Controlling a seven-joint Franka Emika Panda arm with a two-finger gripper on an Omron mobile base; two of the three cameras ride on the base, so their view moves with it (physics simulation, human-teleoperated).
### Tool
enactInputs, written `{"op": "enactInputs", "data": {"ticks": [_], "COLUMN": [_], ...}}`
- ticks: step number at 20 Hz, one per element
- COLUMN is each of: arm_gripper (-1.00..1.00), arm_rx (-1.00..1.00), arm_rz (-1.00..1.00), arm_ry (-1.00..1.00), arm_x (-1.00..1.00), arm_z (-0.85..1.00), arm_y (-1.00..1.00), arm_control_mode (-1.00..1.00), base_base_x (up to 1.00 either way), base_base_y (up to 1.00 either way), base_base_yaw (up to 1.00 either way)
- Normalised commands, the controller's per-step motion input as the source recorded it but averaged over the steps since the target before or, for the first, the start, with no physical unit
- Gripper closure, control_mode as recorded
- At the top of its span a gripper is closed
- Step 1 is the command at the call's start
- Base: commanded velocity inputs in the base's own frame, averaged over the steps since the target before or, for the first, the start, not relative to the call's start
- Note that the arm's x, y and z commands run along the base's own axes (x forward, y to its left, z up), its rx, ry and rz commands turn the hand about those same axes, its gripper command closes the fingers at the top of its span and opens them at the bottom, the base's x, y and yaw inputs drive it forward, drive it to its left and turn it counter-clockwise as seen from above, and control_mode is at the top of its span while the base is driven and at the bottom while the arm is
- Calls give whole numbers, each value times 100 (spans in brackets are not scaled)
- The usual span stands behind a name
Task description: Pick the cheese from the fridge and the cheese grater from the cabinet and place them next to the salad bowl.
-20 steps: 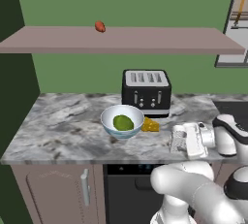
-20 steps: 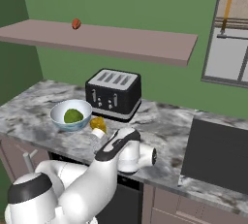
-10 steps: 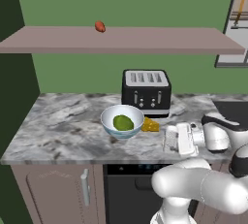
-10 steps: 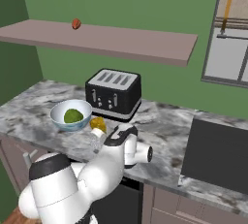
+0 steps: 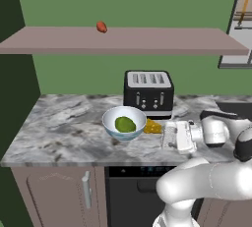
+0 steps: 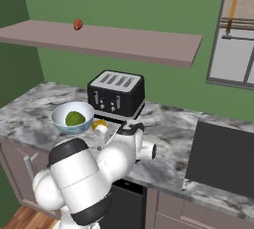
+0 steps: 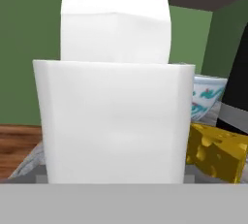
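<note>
On the shelf (image 5: pixel 123 40) at upper left sits a small red-orange fruit (image 5: pixel 101 26), which is no part of the job. Below it, on the marble surface (image 5: pixel 59 127), the salad bowl (image 5: pixel 124 122) stands in front of the toaster (image 5: pixel 148 92), with the cheese (image 5: pixel 153 127) touching its right side, already in place. Just right of the cheese is the grater (image 5: pixel 171 135), held in the claw (image 5: pixel 170 135) spread wide around it and still being carried toward the bowl. Seen from the hand, the grater (image 7: pixel 114 121) looms close, the cheese (image 7: pixel 218 150) just beside it. The risk: pulling back crooked could tip the grater onto the cheese or drag it away from the bowl.
</note>
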Motion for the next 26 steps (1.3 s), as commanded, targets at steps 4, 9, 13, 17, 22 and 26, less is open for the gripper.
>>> {"op": "enactInputs", "data": {"ticks": [4,9,13,17,22,26], "arm_gripper": [100,100,100,100,100,100], "arm_rx": [1,0,0,-1,-3,-2], "arm_rz": [1,0,0,0,-3,-4], "arm_ry": [-13,-20,-17,5,23,-1], "arm_x": [3,2,4,7,19,3], "arm_z": [-3,-1,-3,-12,-1,-19], "arm_y": [30,20,26,40,42,26], "arm_control_mode": [-100,-100,-100,-100,-100,-100], "base_base_x": [0,0,0,0,0,0], "base_base_y": [0,0,0,0,0,0], "base_base_yaw": [0,0,0,0,0,0]}}
